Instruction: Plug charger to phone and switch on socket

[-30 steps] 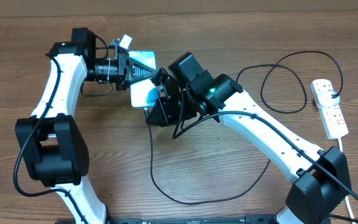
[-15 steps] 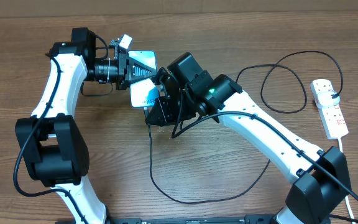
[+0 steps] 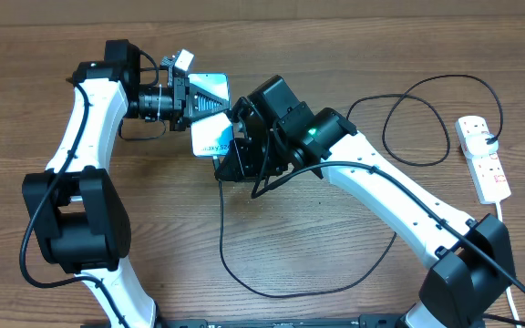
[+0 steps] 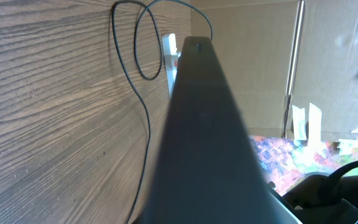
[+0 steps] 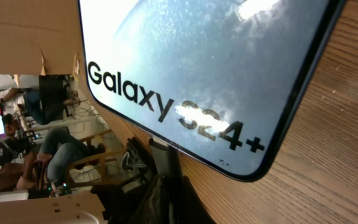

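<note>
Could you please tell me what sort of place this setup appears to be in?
Probably a robotics lab or workshop: two white-and-black robot arms stand at a wood-grain table, brown cardboard panels border it, and seated people at cluttered desks show in the background.

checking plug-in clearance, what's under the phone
Beneath the phone, bare wooden table shows by its rounded corner. The rest is hidden by the phone itself and the right gripper.
</note>
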Controlling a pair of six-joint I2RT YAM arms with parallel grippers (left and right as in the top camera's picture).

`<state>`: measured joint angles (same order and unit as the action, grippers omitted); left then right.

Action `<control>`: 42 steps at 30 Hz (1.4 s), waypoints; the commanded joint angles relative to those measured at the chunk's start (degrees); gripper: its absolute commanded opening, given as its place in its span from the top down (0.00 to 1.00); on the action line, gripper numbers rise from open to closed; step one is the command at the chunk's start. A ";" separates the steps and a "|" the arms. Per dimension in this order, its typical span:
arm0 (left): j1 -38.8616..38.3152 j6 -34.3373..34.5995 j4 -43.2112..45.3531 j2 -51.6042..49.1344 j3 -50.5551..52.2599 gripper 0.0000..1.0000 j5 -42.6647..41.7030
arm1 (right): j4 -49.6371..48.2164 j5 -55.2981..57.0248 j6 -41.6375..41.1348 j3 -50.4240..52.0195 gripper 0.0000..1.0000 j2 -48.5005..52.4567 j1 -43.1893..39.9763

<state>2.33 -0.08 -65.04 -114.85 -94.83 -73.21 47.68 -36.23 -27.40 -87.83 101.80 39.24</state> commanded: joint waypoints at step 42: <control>-0.13 -1.11 -0.70 1.73 -0.13 0.96 -1.36 | 2.78 4.70 0.63 -1.81 0.48 -0.33 3.32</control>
<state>2.59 -1.63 -65.71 -114.85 -94.67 -71.33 51.05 -30.79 -27.31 -89.25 101.75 41.43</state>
